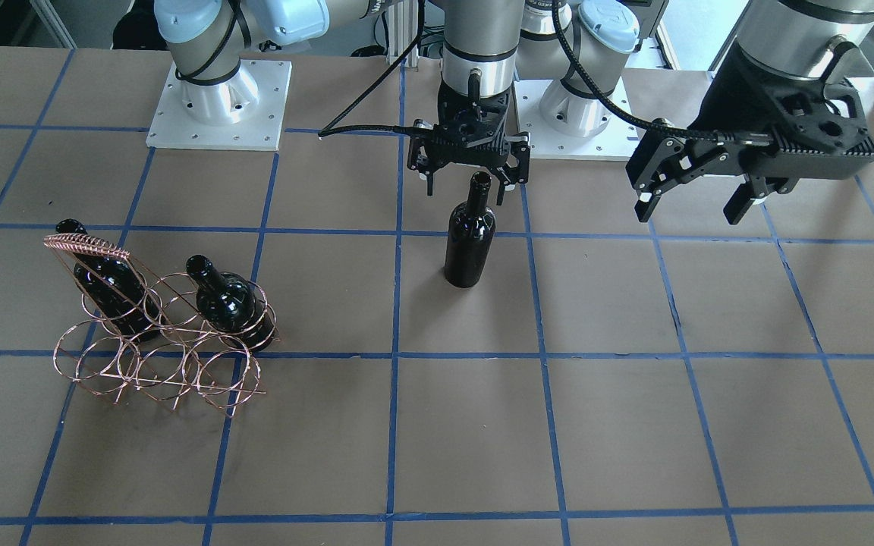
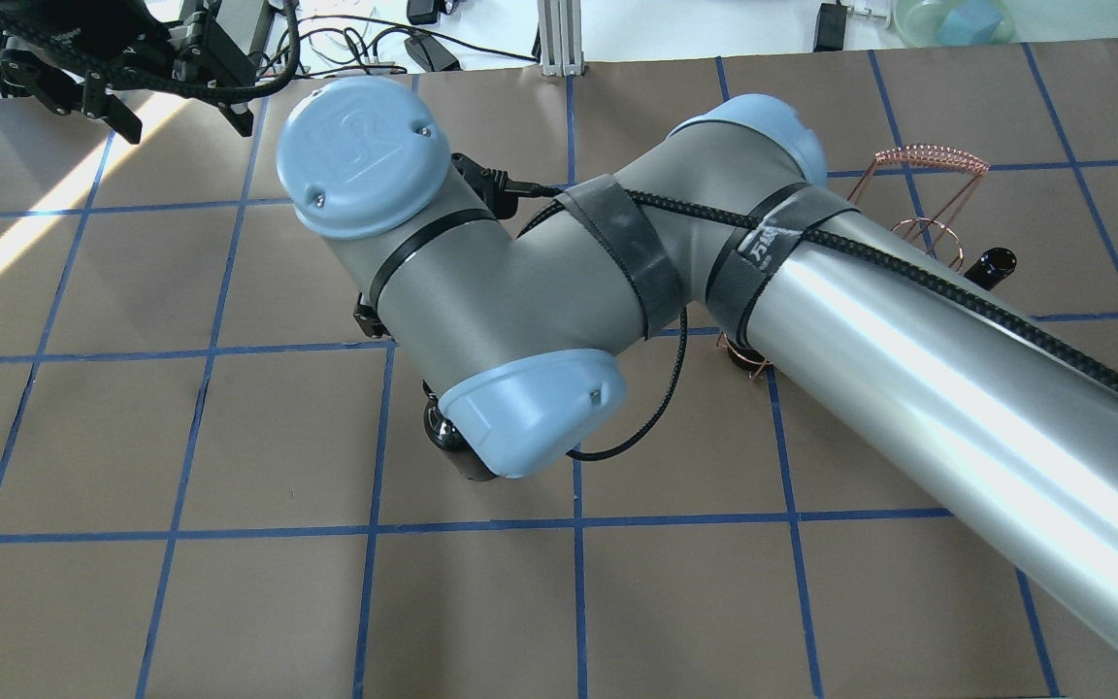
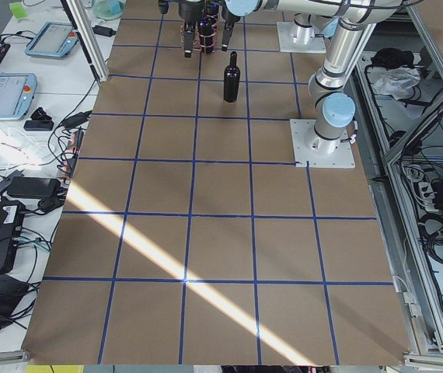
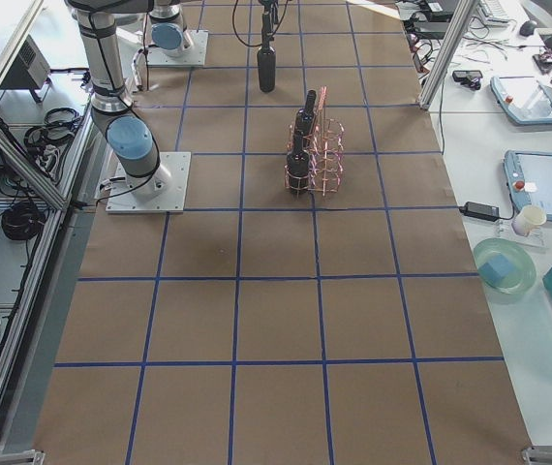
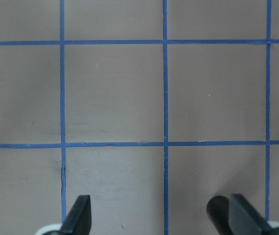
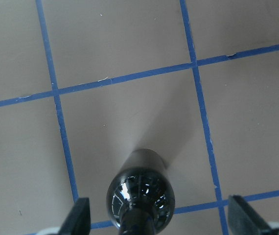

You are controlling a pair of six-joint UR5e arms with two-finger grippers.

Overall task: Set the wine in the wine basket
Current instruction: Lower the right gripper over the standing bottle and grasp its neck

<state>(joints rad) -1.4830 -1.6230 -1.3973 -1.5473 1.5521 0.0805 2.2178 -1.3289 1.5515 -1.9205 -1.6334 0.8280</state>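
Note:
A dark wine bottle [image 1: 470,235] stands upright on the table, apart from the basket; it also shows in the right wrist view [image 6: 139,196] and the exterior right view [image 4: 266,63]. My right gripper [image 1: 466,188] hangs open over the bottle's mouth, fingers [image 6: 81,218] on either side, not touching. In the overhead view the right arm hides most of the bottle [image 2: 444,432]. The copper wire basket [image 1: 156,356] holds two more bottles [image 1: 228,299] [image 1: 103,273] in its back row. My left gripper [image 1: 687,214] is open and empty, raised above bare table [image 5: 154,218].
The table is brown with a blue tape grid [image 1: 395,353]. Both arm bases [image 1: 217,98] stand at the table's robot side. The right arm's long link [image 2: 908,369] crosses above the table near the basket handle [image 2: 928,155].

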